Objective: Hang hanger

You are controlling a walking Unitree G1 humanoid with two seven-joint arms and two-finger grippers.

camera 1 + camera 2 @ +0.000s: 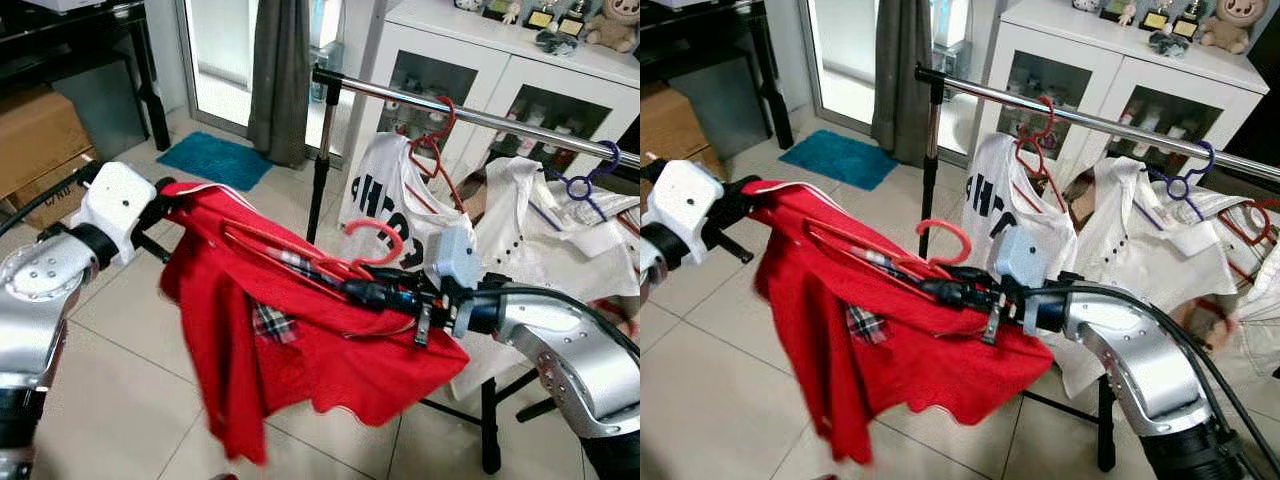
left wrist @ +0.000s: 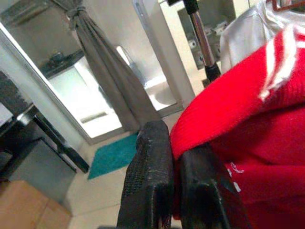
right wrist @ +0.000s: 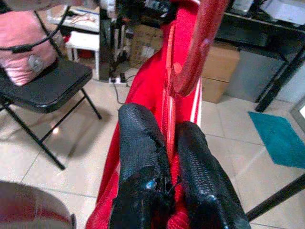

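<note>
A red garment on a red hanger is held in the air between my two arms, in front of a chrome clothes rail. My right gripper is shut on the hanger just below its hook, fingers pinching the red neck. My left gripper is shut on the garment's shoulder, with red cloth between its fingers. The hook points up and lies below the rail.
White shirts hang on the rail from a red hanger and a blue hanger. The rail's black post stands behind the garment. A white cabinet, a grey curtain, a teal mat and cardboard boxes surround it.
</note>
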